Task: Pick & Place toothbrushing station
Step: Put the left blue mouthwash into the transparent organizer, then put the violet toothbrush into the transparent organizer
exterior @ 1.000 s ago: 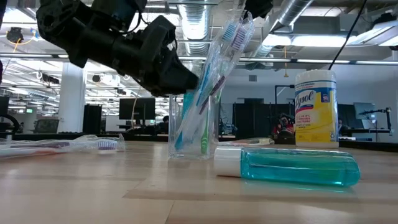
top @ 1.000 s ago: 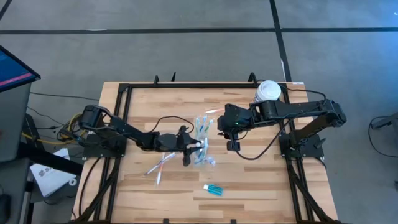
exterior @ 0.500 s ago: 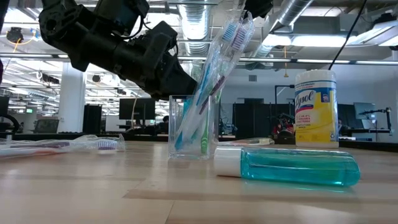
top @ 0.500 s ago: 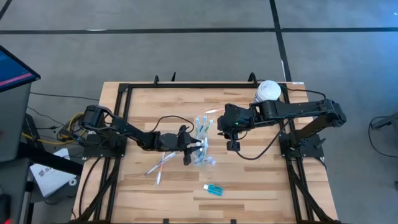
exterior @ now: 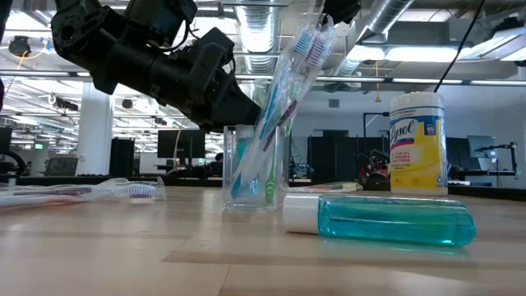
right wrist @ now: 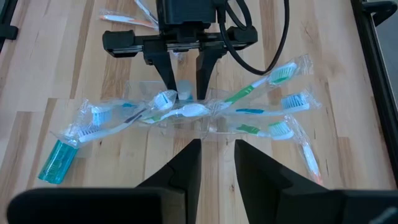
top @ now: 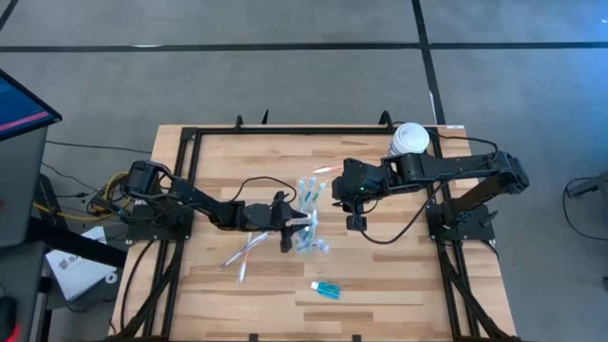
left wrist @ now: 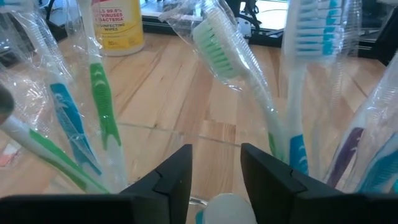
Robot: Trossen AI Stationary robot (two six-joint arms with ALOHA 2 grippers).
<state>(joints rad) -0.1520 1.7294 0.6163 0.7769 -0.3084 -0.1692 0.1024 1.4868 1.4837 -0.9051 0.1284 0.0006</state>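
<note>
Low view puts the blue white-capped tube nearest us, lying on its side on the bench at lower right of the frame. Just behind it, at centre, the clear tumbler stands upright with wrapped toothbrushes fanning out of its mouth toward the top of the frame. The left claw reaches in from upper left, its dark arm sloping down, tips at the tumbler's rim. Farther back on the right stands the yellow container; at far left a few loose toothbrushes lie flat.

From above we see the left arm stretched low across the bench from the left edge, and the left claw has its jaws parted, nothing between them, both fingers side by side over the tumbler's rim. The right arm bends in from the right edge, and the right claw hangs just right of the tumbler, pointing down, jaws apart and holding nothing.
</note>
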